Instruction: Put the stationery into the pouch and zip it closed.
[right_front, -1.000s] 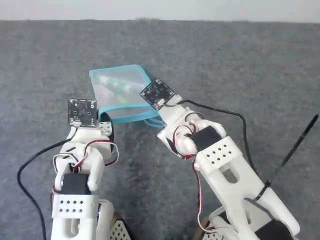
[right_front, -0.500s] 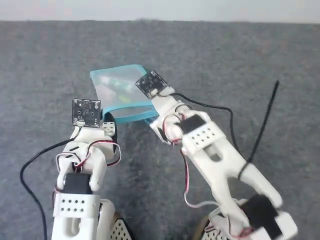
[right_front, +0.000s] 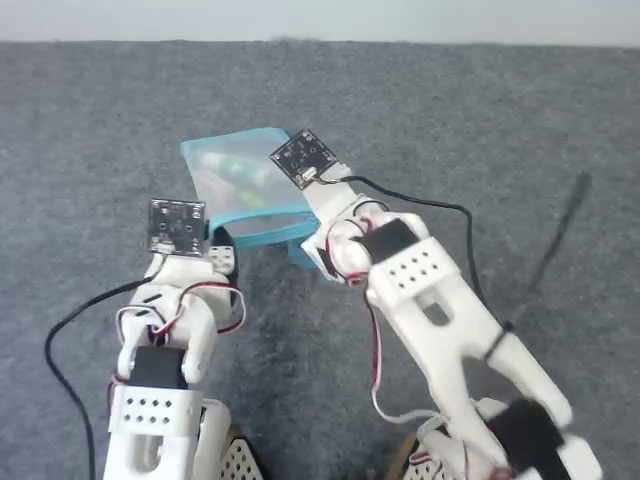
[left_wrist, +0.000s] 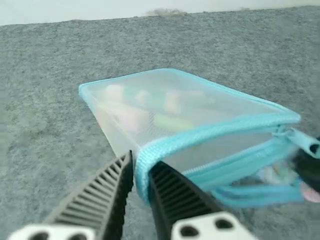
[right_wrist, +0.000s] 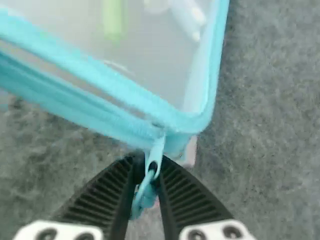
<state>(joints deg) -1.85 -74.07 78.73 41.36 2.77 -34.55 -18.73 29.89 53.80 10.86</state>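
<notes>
Pouch (right_front: 240, 190) on the mat (right_front: 500, 120), judged soft and light, is being pinched at its zip edge by the left claw (left_wrist: 140, 167) while its tab (right_wrist: 156, 147) is being clamped by the right claw (right_wrist: 150, 167).

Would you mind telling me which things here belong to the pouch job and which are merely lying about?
Job: pouch, stationery inside it, zipper pull, left gripper clamping the pouch's edge, right gripper pinching the pull.
Just there: grey carpet, pale band beyond it.
</notes>
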